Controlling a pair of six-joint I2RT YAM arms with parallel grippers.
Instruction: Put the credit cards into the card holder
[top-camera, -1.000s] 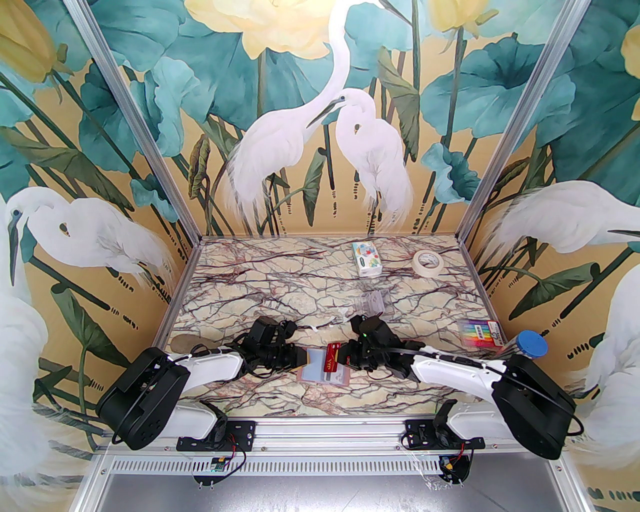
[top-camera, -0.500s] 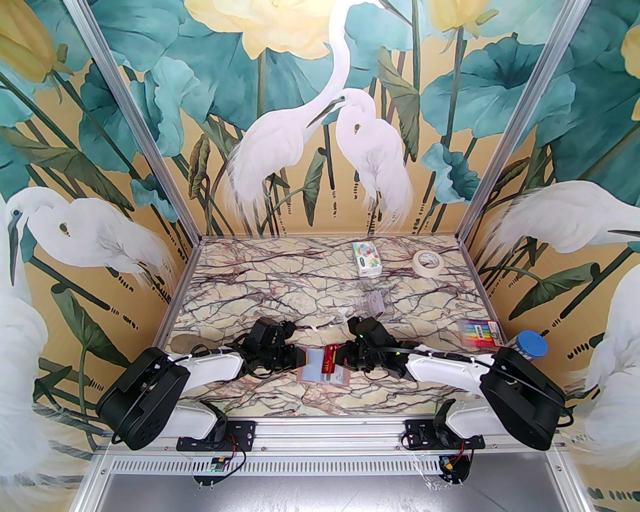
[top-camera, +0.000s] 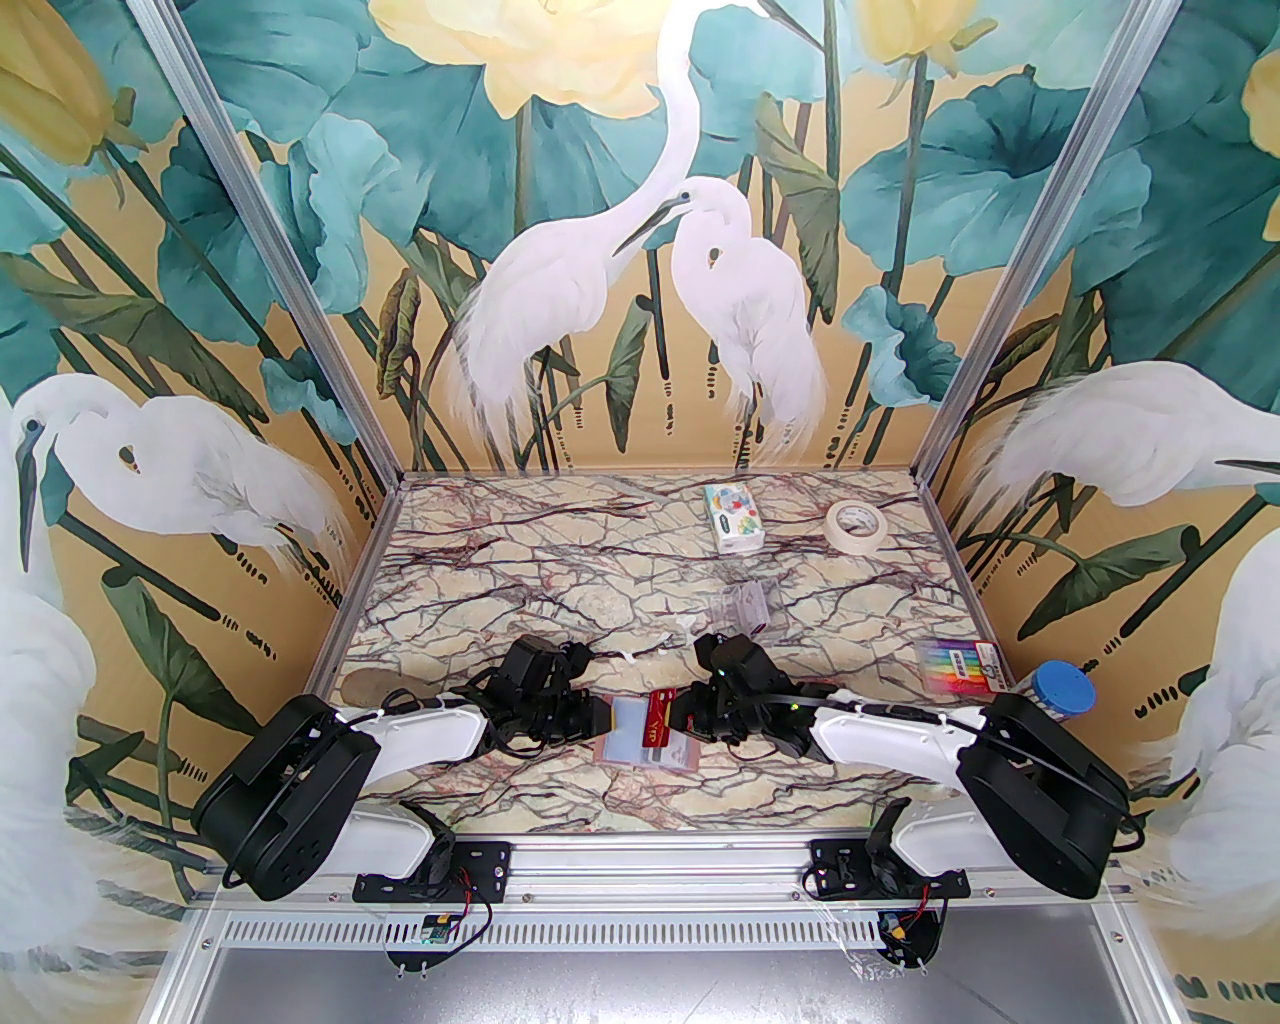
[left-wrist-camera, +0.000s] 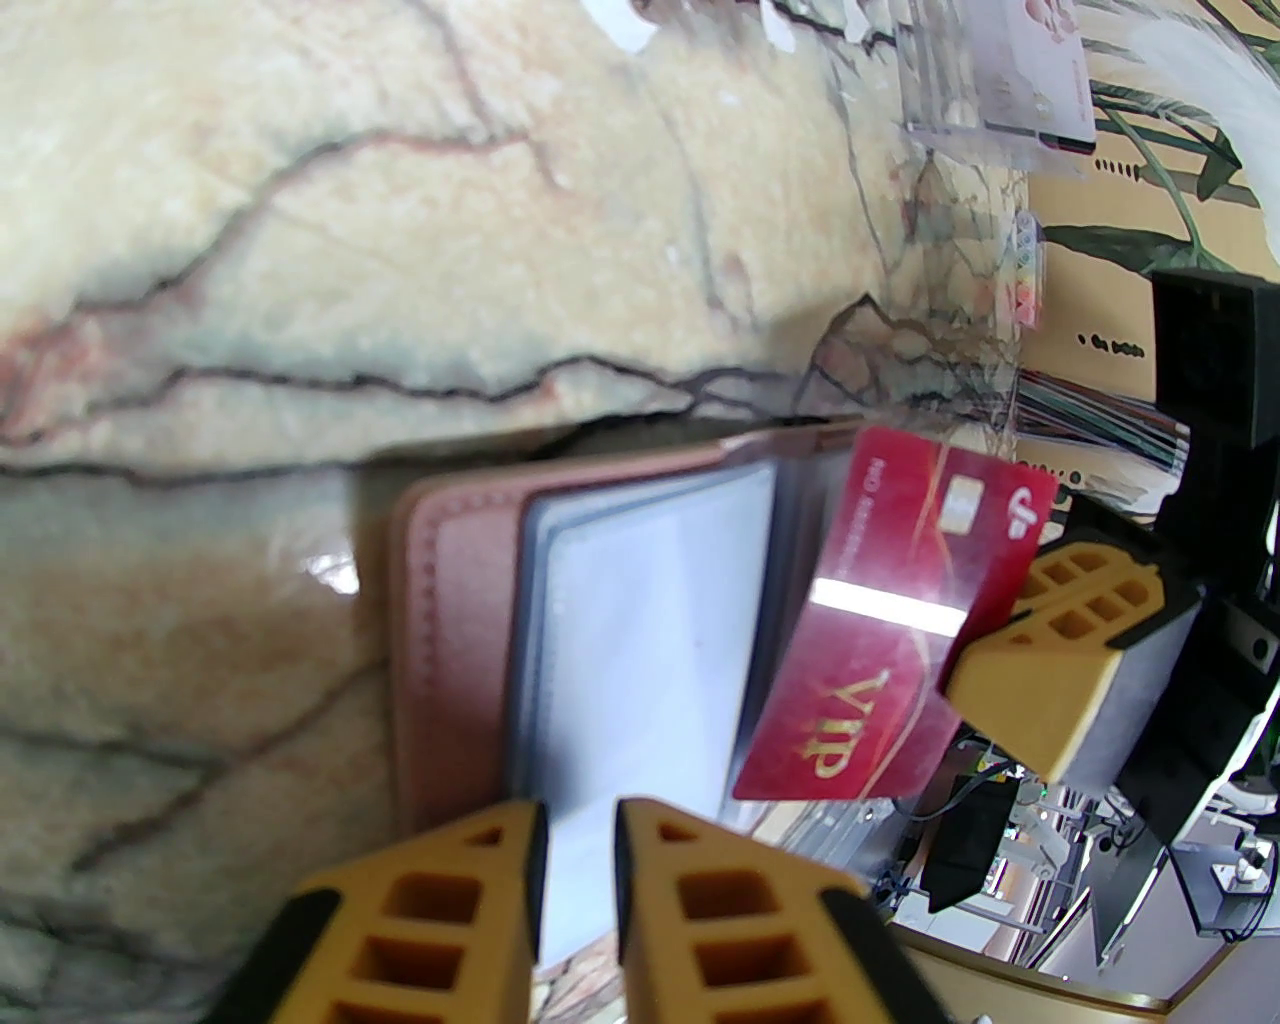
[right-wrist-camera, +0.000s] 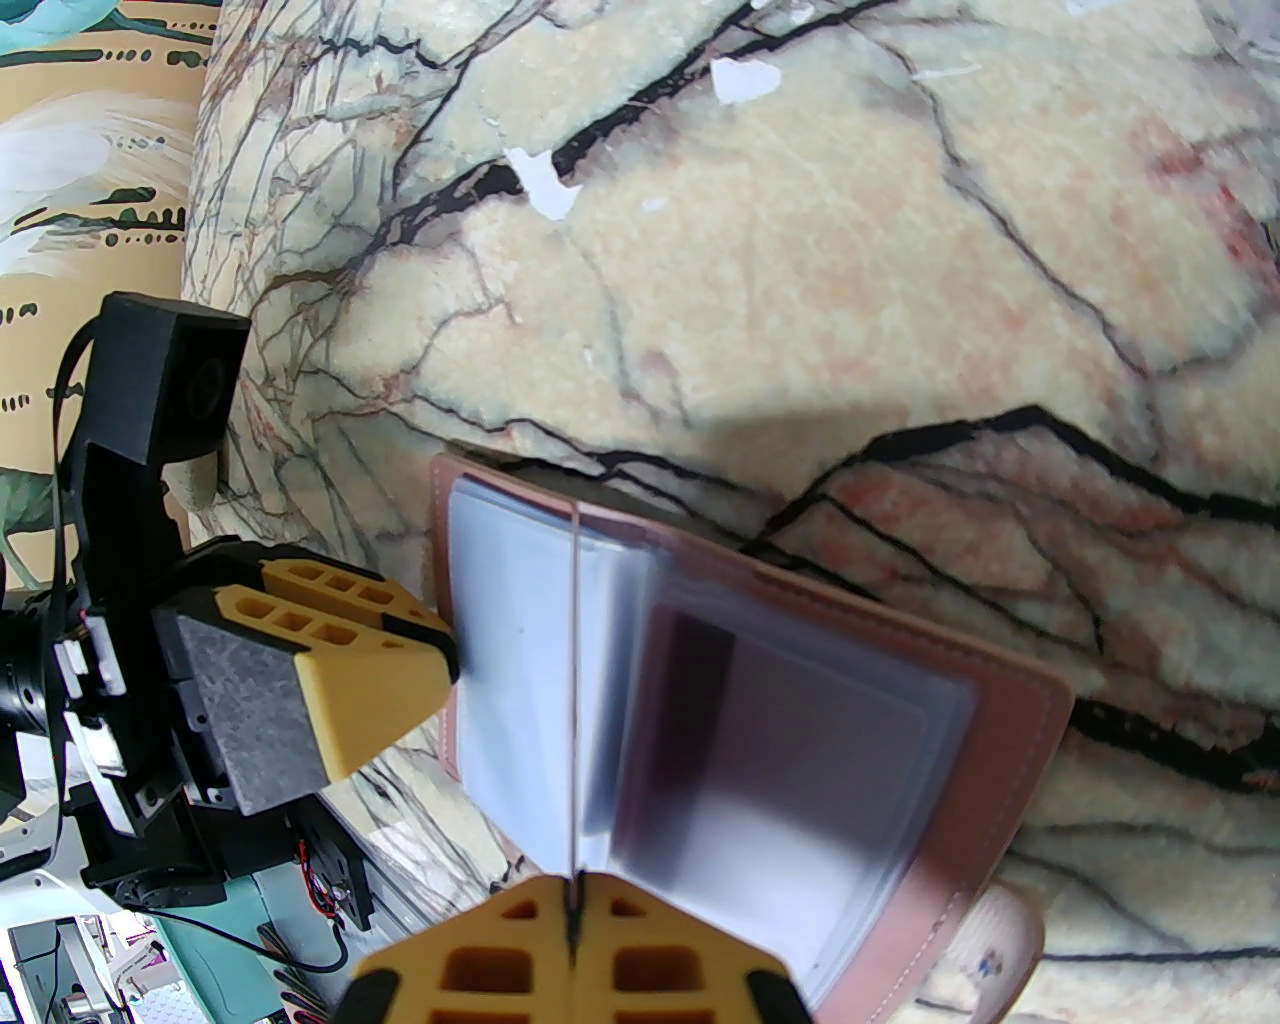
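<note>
The dusty-pink card holder (top-camera: 632, 752) lies open on the marble table between the arms, its clear sleeves (left-wrist-camera: 640, 620) fanned up. My left gripper (top-camera: 600, 716) comes in from the left, its jaws (left-wrist-camera: 575, 812) nearly together on one clear sleeve. From the right, my right gripper (top-camera: 686, 718) is shut on a red credit card (left-wrist-camera: 890, 620) with gold VIP lettering. The card hangs tilted over the holder's right half. In the right wrist view the card (right-wrist-camera: 576, 700) is edge-on, running from my right gripper (right-wrist-camera: 572, 890) down to the sleeves of the card holder (right-wrist-camera: 980, 740).
At the back of the table lie a colourful tissue pack (top-camera: 735, 517) and a tape roll (top-camera: 857, 523). A clear plastic stand (top-camera: 745, 605) stands just behind my right wrist. A pack of coloured pens (top-camera: 960, 667) and a blue-capped container (top-camera: 1062, 688) sit at the right edge.
My right arm has shifted a little left, bringing the red card further over the holder. The left gripper has stayed on the sleeve.
</note>
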